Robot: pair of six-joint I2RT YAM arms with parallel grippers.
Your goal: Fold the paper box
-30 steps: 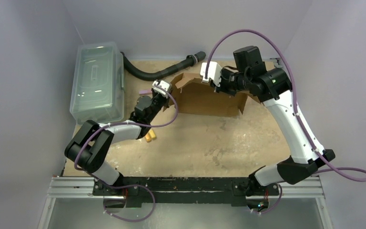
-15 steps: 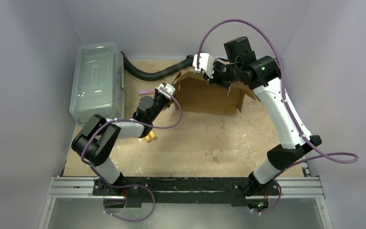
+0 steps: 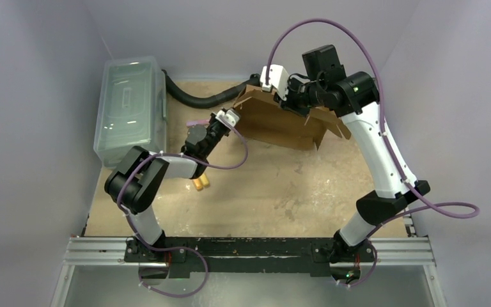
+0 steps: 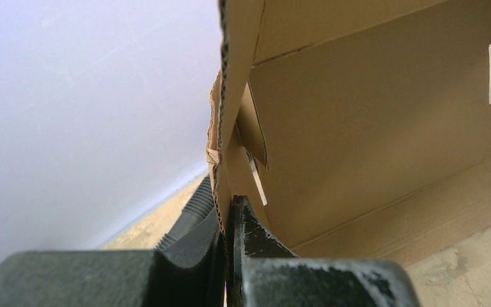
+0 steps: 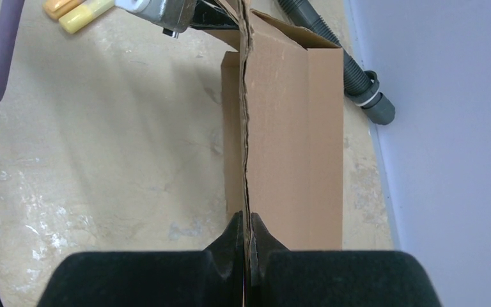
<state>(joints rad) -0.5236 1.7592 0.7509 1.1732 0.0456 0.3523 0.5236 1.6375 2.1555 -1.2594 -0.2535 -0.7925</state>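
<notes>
Left gripper (image 4: 229,220) clamps the left edge of the paper box (image 3: 280,126), right gripper (image 5: 248,229) clamps its far edge, both jaws closed tight.

My left arm (image 3: 166,167) doubles back at its elbow on the left. From there the forearm stretches forward and to the right, lying low. My left jaws are pinched tight on the left edge of the box (image 3: 281,125), with the cardboard sandwiched between both fingers (image 4: 259,240).

My right arm (image 3: 380,150) rises from its base and bends at an elbow far out to the right. It then climbs steeply to a high wrist that turns leftward. My right jaws are clamped on the box's far upper edge, one finger flat against each side of the cardboard.
</notes>
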